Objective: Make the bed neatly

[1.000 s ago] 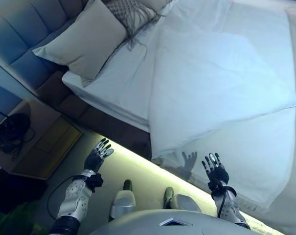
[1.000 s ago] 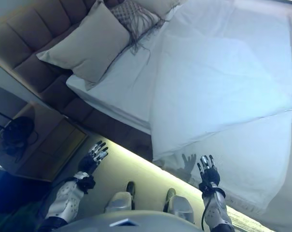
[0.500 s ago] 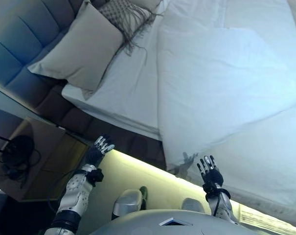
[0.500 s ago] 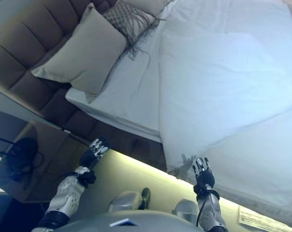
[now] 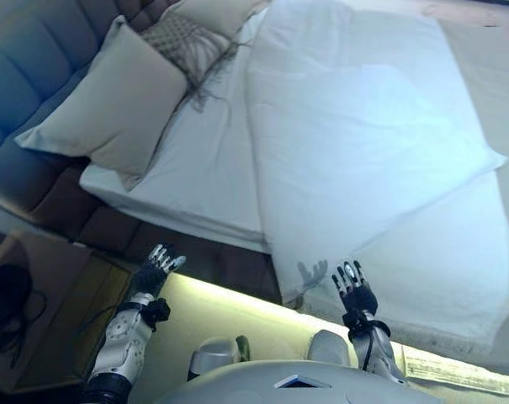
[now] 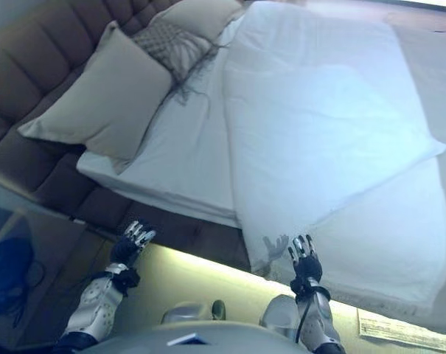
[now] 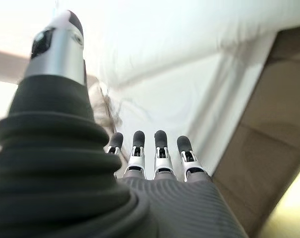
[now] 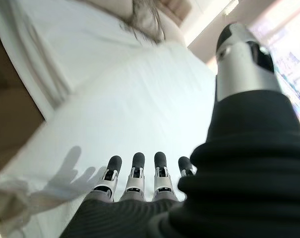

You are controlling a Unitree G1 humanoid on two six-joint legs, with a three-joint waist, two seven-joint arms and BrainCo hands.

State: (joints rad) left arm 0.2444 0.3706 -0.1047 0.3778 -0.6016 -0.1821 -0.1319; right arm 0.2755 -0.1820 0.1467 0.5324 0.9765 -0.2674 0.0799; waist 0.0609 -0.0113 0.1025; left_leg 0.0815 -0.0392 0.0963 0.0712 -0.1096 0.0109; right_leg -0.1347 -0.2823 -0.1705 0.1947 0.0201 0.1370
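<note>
A white duvet (image 5: pixel 363 143) lies on the bed, folded back so a layer ends in a corner at the right, and hangs over the near side. The white sheet (image 5: pixel 212 168) is bare beside it. A beige pillow (image 5: pixel 111 105), a fringed patterned cushion (image 5: pixel 182 46) and another pillow (image 5: pixel 216 13) lie at the headboard. My left hand (image 5: pixel 153 271) is open, held up before the dark bed base (image 5: pixel 178 252). My right hand (image 5: pixel 353 290) is open, just short of the duvet's hanging edge, touching nothing. In the right wrist view the duvet (image 8: pixel 120 109) fills the space past my fingers (image 8: pixel 135 173).
A padded headboard (image 5: pixel 27 59) runs along the left. A bedside table (image 5: pixel 35 295) with a dark object (image 5: pixel 6 307) stands at the lower left. A lit strip (image 5: pixel 262 307) runs under the bed's near side. A paper (image 5: pixel 456 370) lies on the floor at lower right.
The camera has shifted, so the bed sits lower and more of its far end shows. Both hands stay raised and open; the right has come closer to the duvet's edge.
</note>
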